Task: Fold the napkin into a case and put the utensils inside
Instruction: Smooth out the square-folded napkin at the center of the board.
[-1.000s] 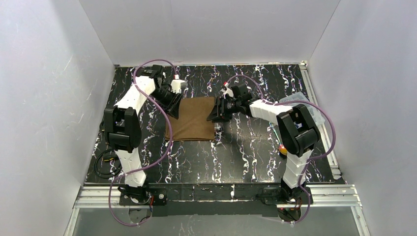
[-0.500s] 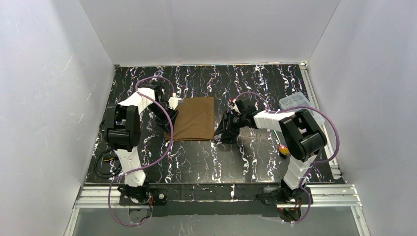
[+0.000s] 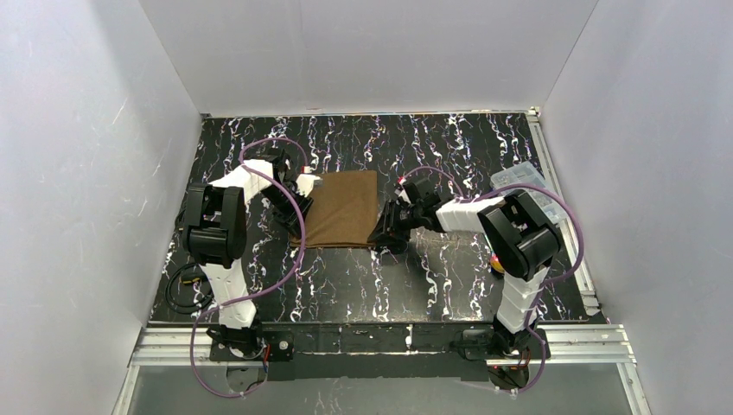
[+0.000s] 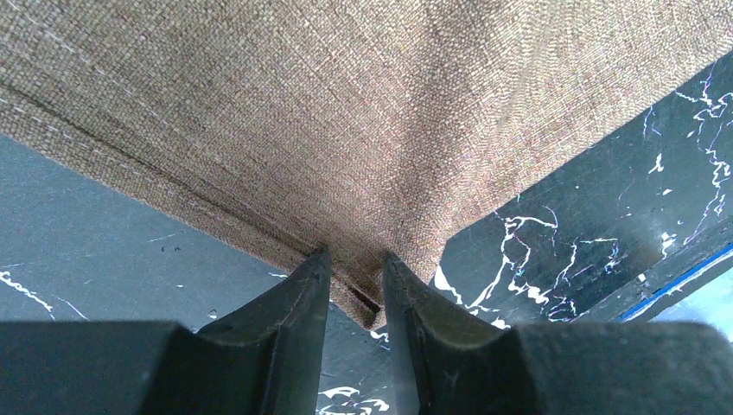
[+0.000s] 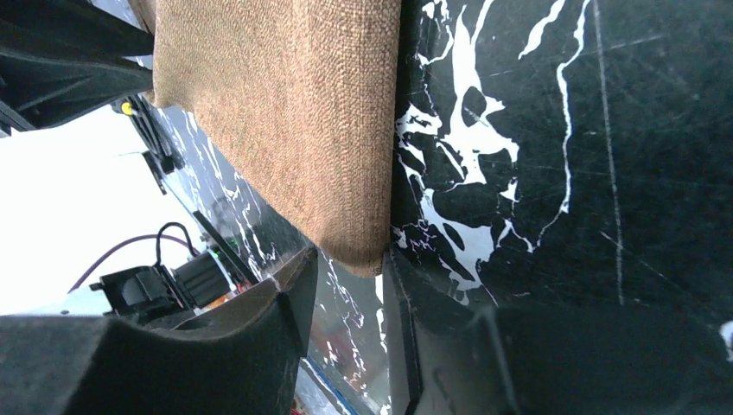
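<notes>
The brown napkin lies flat on the black marbled table as an upright rectangle; its near left corner shows two layers with a stitched hem. My left gripper sits low at that corner. In the left wrist view the napkin corner pokes between the jaws of the left gripper, which stand narrowly apart on either side of it. My right gripper is at the near right corner. There the napkin ends just at the tips of the right gripper, whose jaws are open. No narrow case shows.
A clear plastic compartment box stands at the right edge of the table. A small red and yellow thing peeks out beside the right arm; I cannot tell whether it is a utensil. White walls close in the table on three sides.
Both arms have dropped and swung from the napkin's far side toward me, down to its near corners. The left jaws have narrowed around the corner. The napkin has not moved.
</notes>
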Tool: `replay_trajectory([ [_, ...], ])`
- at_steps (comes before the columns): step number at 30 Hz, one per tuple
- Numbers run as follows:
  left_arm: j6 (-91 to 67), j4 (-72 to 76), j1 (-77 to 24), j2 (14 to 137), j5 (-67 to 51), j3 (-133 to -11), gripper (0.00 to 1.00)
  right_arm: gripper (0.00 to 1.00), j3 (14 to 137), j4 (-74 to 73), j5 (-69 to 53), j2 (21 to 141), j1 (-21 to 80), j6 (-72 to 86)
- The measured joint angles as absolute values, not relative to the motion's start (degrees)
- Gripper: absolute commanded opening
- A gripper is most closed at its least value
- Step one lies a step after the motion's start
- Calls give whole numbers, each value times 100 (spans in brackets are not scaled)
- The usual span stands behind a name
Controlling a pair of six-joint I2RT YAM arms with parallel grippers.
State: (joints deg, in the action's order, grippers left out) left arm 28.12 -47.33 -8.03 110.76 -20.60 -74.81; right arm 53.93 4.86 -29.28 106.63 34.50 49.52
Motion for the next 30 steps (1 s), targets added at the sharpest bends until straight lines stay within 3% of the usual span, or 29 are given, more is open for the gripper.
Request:
replay_trajectory([
  [6, 2823, -4718, -803, 11067, -2053, -7467, 29, 7, 5236, 764, -2834, 10724, 3540, 5151],
  [8, 2842, -4722, -803, 11067, -2062, -7465, 29, 2, 5164, 812, -2794, 10722, 3544, 5207],
  [17, 2961, -4866, -823, 11059, -2349, -7467, 33, 1, 4536, 819, -2585, 10169, 3603, 5223],
  [21, 2936, -5059, -838, 11056, -2445, -7579, 36, 9, 4023, 556, -2427, 9598, 3621, 5229],
  [27, 2672, -5295, -821, 11037, -2580, -8200, 36, 37, 3999, 355, -2397, 9445, 3640, 5214],
  [30, 2469, -5334, -819, 11034, -2751, -8560, 35, 40, 4209, 130, -2362, 9452, 3653, 5081],
])
